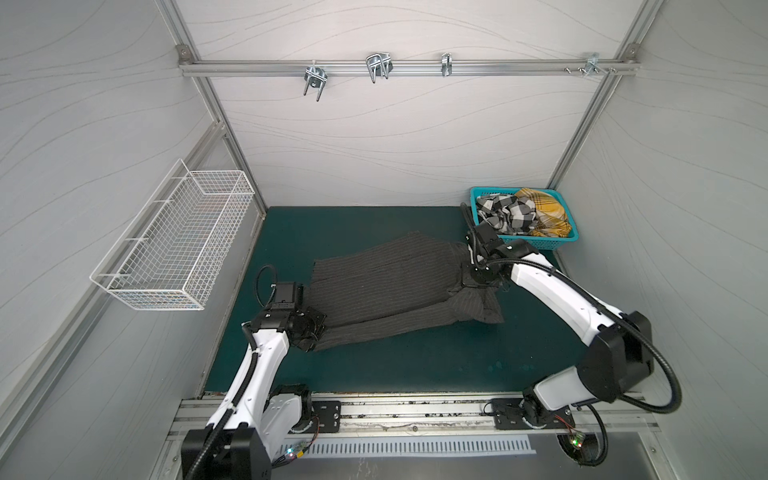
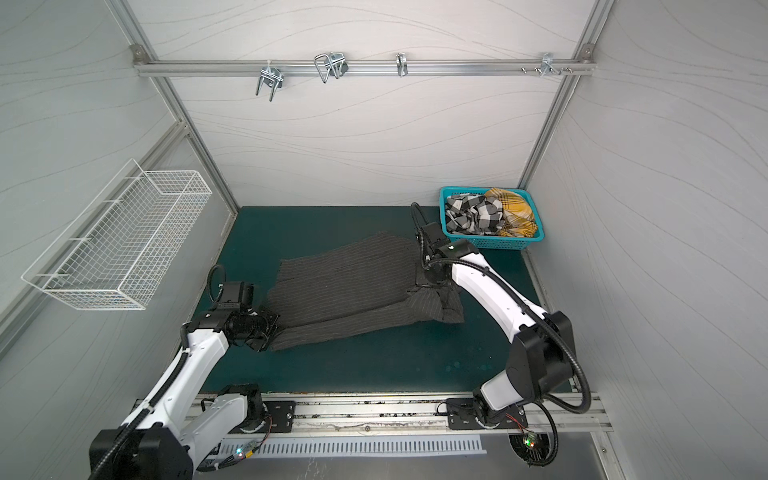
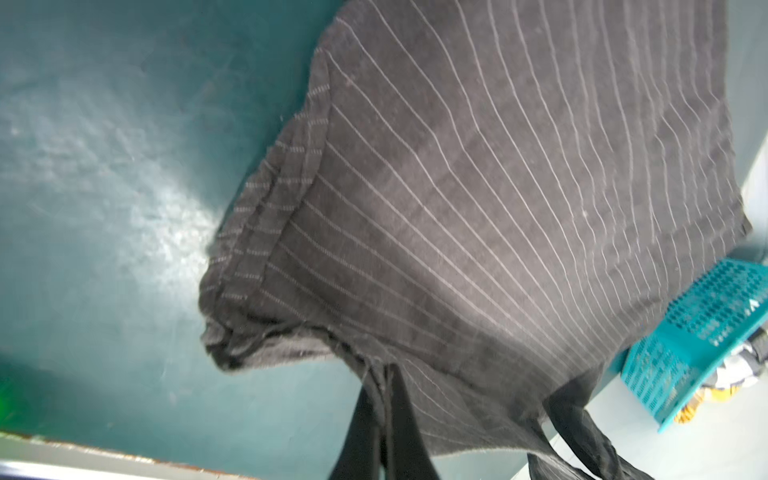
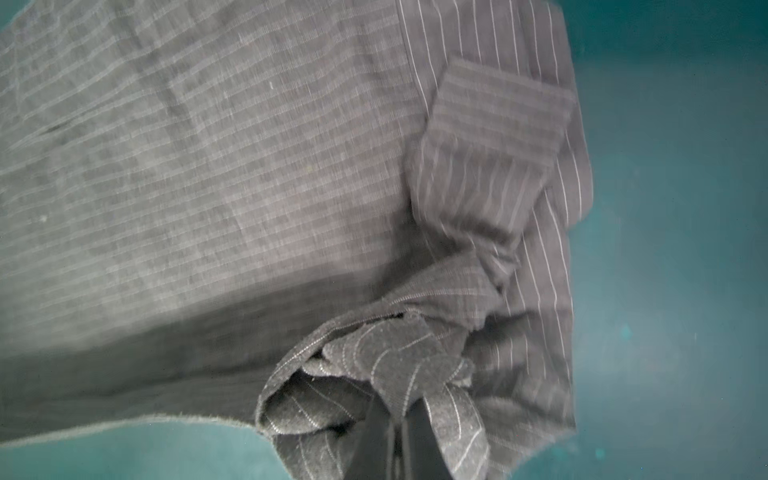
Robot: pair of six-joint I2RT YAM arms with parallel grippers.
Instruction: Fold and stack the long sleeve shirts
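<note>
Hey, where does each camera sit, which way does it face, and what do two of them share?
Top views: high above the robot's base, looking down and forward at the green mat; left arm and right arm show, left hand and right hand shut on opposite ends of the pinstriped shirt.
Left wrist: behind the left hand, looking past its fingers over the shirt toward the teal basket.
Right wrist: behind the right hand, looking past its fingers at bunched shirt cloth.
Shared: left wrist and top views show the basket.
</note>
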